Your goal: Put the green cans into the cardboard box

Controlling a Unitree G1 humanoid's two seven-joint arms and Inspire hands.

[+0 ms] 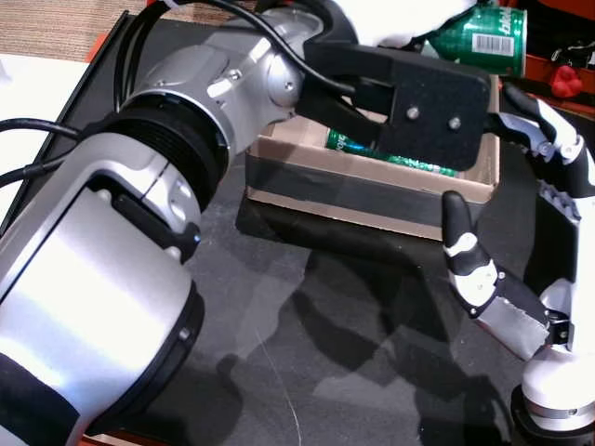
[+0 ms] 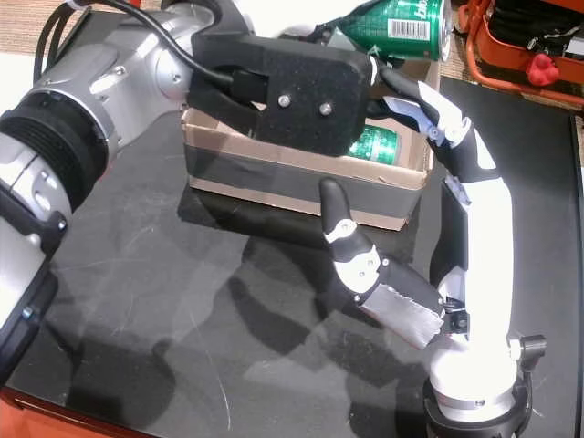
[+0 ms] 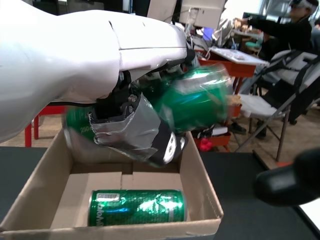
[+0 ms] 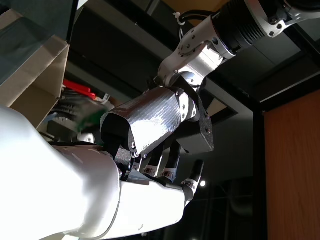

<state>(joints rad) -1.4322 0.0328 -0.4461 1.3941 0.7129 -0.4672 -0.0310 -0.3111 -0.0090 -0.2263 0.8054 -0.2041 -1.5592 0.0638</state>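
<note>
In a head view our left hand (image 1: 409, 42) is mostly hidden behind its black wrist plate, yet a green can (image 1: 483, 35) sticks out past it above the far side of the cardboard box (image 1: 372, 200). A second can (image 1: 386, 153) already lies on its side inside the box, below that hand. Our right hand (image 1: 521, 232) hangs beside the box's right wall, fingers spread, holding nothing.

The other head view shows the same: the held can (image 2: 401, 27) with its barcode facing up, the lying one (image 2: 374, 144) partly hidden, the right hand (image 2: 411, 265) empty with thumb raised.

In the left wrist view the fingers (image 3: 135, 132) are wrapped around the shiny, blurred can (image 3: 195, 102), directly over the boxed one (image 3: 137, 207).

The right wrist view shows that hand's fingers (image 4: 165, 162) extended, clasping nothing.

We judge one can delivered and one about to be released; others are not visible.
</note>
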